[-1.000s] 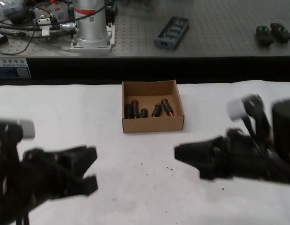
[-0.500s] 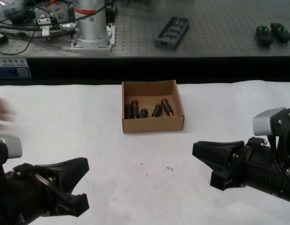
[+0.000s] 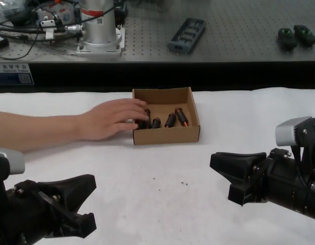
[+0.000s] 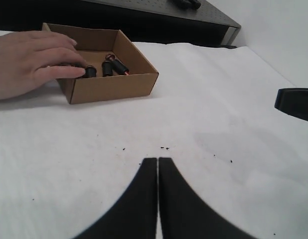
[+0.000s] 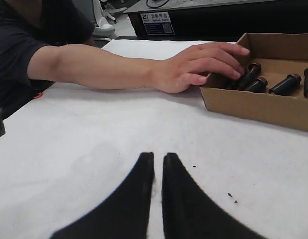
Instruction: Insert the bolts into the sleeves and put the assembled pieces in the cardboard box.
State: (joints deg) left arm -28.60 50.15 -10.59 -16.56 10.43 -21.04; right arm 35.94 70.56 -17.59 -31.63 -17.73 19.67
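Cardboard box stands mid-bench on white cloth with the black assembled pieces lying inside. A person's hand lies over its wall, touching the pieces on the left arm's side. Both claws sit well short of the box: the left gripper has its fingers pressed together, the right gripper all but together.

Open brown cardboard box sits upright mid-bench. Black assembled pieces with copper-coloured ends lie in a row inside it. A person's hand touches the leftmost ones.
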